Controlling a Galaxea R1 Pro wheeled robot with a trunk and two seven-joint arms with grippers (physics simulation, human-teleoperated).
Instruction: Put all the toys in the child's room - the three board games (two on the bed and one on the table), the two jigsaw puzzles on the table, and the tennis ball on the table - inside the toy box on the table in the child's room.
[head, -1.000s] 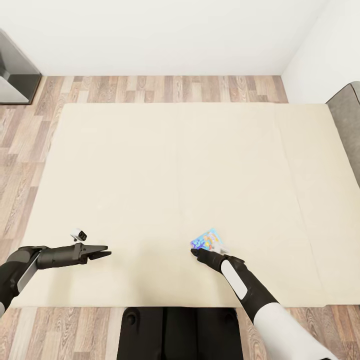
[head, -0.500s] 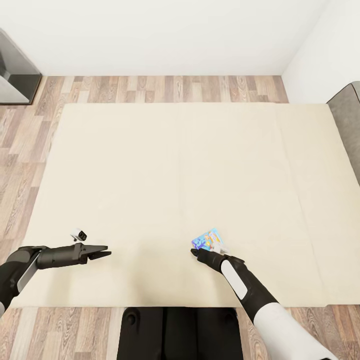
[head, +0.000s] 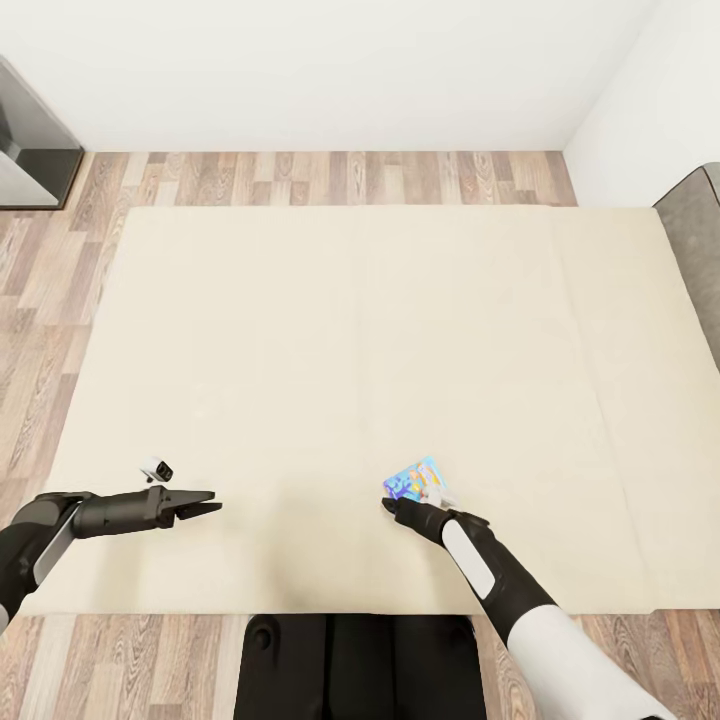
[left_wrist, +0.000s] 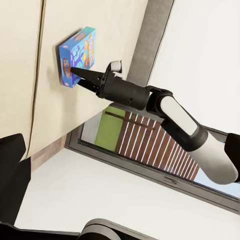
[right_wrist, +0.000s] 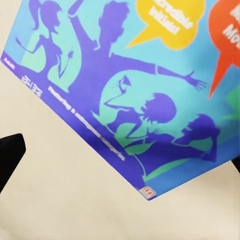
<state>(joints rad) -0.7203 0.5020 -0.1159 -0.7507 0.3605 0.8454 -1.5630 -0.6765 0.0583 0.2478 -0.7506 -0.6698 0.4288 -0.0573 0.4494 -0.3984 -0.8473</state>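
On the bed (head: 360, 330), nothing shifted: right pincer (head: 392, 505) still spread at blue board game (head: 413, 481), ungrasped; left pincer (head: 208, 502) spread open.

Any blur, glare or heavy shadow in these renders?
Head view: even flat light, sharp, no glare, faint shadow under the left gripper on the bed. Right wrist view: board game very close, print slightly soft. Left wrist view: sharp, tilted.

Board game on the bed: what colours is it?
Blue board game with purple silhouettes; right wrist view.
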